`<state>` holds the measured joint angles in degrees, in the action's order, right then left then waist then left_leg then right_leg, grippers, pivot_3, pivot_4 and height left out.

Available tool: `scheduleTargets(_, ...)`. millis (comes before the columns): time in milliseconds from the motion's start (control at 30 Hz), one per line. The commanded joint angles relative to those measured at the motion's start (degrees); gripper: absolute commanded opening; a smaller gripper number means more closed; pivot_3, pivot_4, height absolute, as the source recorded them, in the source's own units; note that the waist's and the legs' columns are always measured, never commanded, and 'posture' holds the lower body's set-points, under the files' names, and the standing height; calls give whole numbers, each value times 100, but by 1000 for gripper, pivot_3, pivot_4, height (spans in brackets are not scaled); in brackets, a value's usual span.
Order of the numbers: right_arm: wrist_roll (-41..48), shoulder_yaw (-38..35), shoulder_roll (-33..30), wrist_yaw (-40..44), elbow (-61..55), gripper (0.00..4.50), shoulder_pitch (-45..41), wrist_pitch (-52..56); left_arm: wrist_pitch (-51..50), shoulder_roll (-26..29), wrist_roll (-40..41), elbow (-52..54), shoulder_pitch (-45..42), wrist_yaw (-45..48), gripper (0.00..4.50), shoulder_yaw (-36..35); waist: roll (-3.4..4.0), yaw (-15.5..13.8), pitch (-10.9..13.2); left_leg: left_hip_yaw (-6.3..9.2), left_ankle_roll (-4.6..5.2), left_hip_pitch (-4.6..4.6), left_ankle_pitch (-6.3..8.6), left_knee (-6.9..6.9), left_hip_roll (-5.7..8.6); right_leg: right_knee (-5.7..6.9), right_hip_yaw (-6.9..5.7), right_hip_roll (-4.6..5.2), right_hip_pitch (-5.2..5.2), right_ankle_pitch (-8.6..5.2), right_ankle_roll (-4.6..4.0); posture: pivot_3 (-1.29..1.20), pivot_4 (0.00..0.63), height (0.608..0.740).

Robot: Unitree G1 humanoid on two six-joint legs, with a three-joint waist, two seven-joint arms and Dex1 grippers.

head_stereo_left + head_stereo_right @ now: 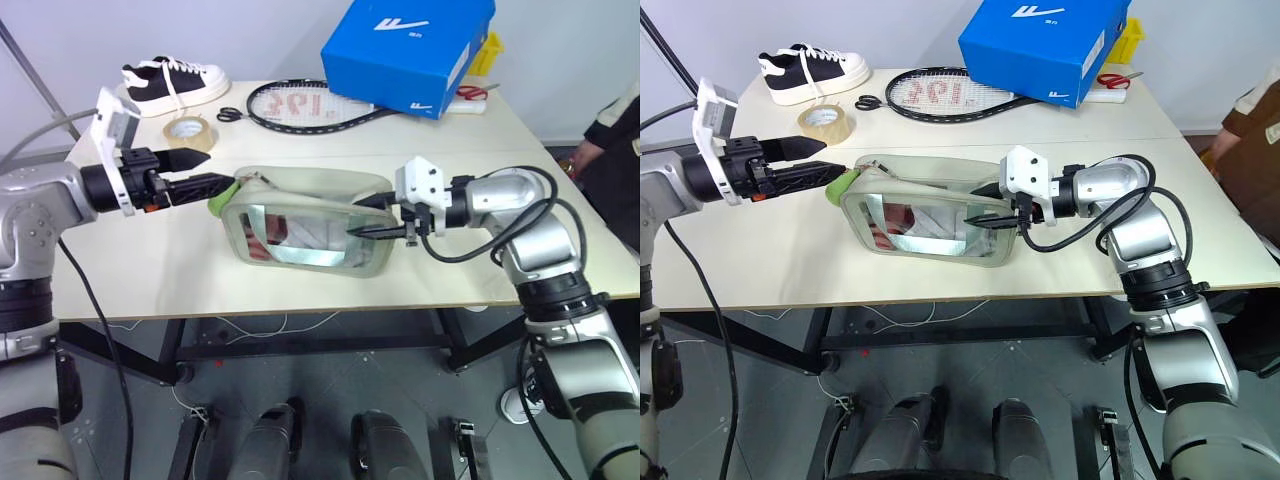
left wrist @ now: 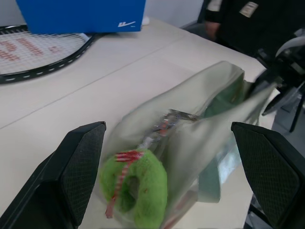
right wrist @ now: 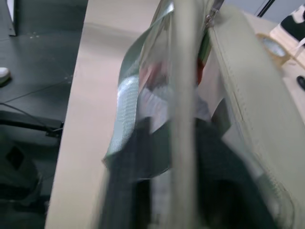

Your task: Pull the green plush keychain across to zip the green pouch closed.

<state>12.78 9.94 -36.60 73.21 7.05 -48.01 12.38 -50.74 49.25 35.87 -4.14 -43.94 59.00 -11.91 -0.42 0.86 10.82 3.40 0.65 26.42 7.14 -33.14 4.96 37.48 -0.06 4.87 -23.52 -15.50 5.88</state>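
Green pouch (image 1: 305, 232) on pale table (image 1: 150, 280), left claw (image 1: 205, 170) wide, right claw (image 1: 372, 215) parted

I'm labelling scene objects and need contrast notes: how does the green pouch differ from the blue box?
The green pouch is pale, soft and sagging, with a clear window showing its contents; the blue box is vivid blue, stiff and opaque. The pouch lies near the table's front between both grippers; the box sits at the far edge, resting on the racket. Both are roughly rectangular containers.
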Motion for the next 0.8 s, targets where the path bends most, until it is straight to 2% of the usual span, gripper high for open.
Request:
scheduleTargets(33, 277, -360, -226, -73, -581, 2184, -103, 381, 289, 56, -215, -280, -95, -126, 4500, -21, 0, -6, 0, 0, 0, 0, 0, 0, 0, 0, 0, 0, 0, 0, 0, 0, 150, 740)
scheduleTargets(333, 675, -767, -589, -554, -1690, 2184, -96, 1534, 826, 79, -603, -1181, -332, -164, 4500, 42, 0, -22, 0, 0, 2, 3, 2, 1, 4, -3, -1, 13, -7, -9, -16, 0, 150, 740)
scheduleTargets(533, 359, -471, -674, -782, -1880, 2184, 639, 1311, 1026, -23, -769, -1581, -449, 17, 4500, 228, -12, -20, -7, 2, 4, 3, 4, 1, 4, -14, -5, 15, -5, -10, -18, 0, 150, 740)
scheduleTargets(633, 309, -375, -653, -798, -1861, 1288, 746, 1227, 1124, -95, -879, -1640, -475, 84, 4500, 333, -11, -7, -7, -4, 5, 7, 3, 0, 7, -14, 0, 20, -1, -10, -19, 0, 150, 740)
scheduleTargets(700, 271, -326, -638, -811, -1841, 294, 749, 1164, 1225, -163, -982, -1717, -510, 106, 4500, 429, -12, -5, -8, -2, 5, 1, 4, 0, 4, -14, -2, 17, 6, -10, -19, 0, 150, 740)
scheduleTargets(733, 258, -313, -628, -817, -1835, 43, 751, 1132, 1294, -208, -1047, -1762, -517, 120, 4500, 496, -12, -1, -8, -2, 4, 1, 4, 0, 4, -14, -2, 17, 6, -10, -19, 0, 150, 740)
scheduleTargets(800, 269, -299, -605, -819, -1842, 43, 748, 1099, 1558, -297, -1258, -1900, -471, 159, 4500, 679, -12, 0, -8, -2, 5, 1, 3, 0, 3, -13, -2, 15, 5, -9, -18, 0, 150, 740)
